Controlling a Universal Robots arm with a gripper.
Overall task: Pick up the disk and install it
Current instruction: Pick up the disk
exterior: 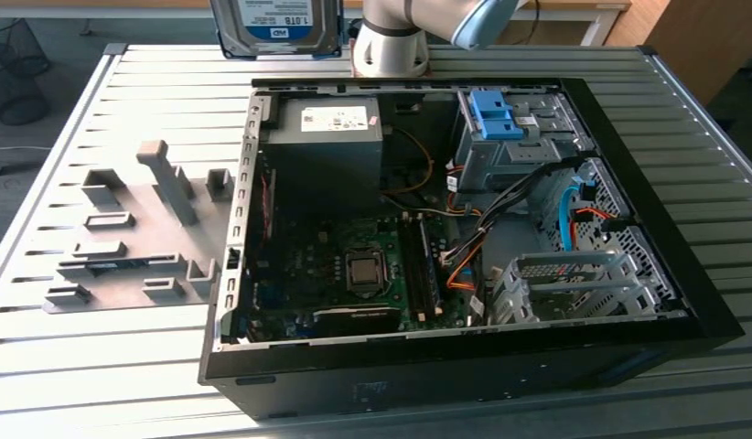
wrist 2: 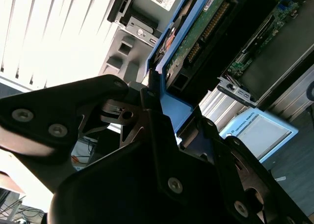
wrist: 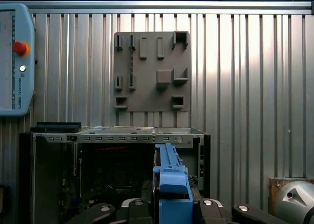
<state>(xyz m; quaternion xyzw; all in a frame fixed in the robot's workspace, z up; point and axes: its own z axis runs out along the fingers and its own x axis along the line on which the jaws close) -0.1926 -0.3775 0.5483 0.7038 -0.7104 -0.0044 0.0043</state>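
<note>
Exterior view: slatted metal table (exterior: 102, 366) carries an open computer case (exterior: 474, 375), with a grey fixture plate (exterior: 132, 197) to the exterior view's left of it. The disk (exterior: 278, 26) is held off the table beyond the case's far wall, label toward the camera, just beside the arm (exterior: 389, 46). First wrist view: the gripper (wrist: 172, 207) is clamped on the disk's blue carrier frame, disk edge-on between the fingers (wrist: 142, 204). Second wrist view: disk's (wrist 2: 196, 32) circuit-board side is visible.

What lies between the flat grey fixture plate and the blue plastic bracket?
The dark metal power supply box with a white label, inside the black computer case, in the exterior view.
</note>
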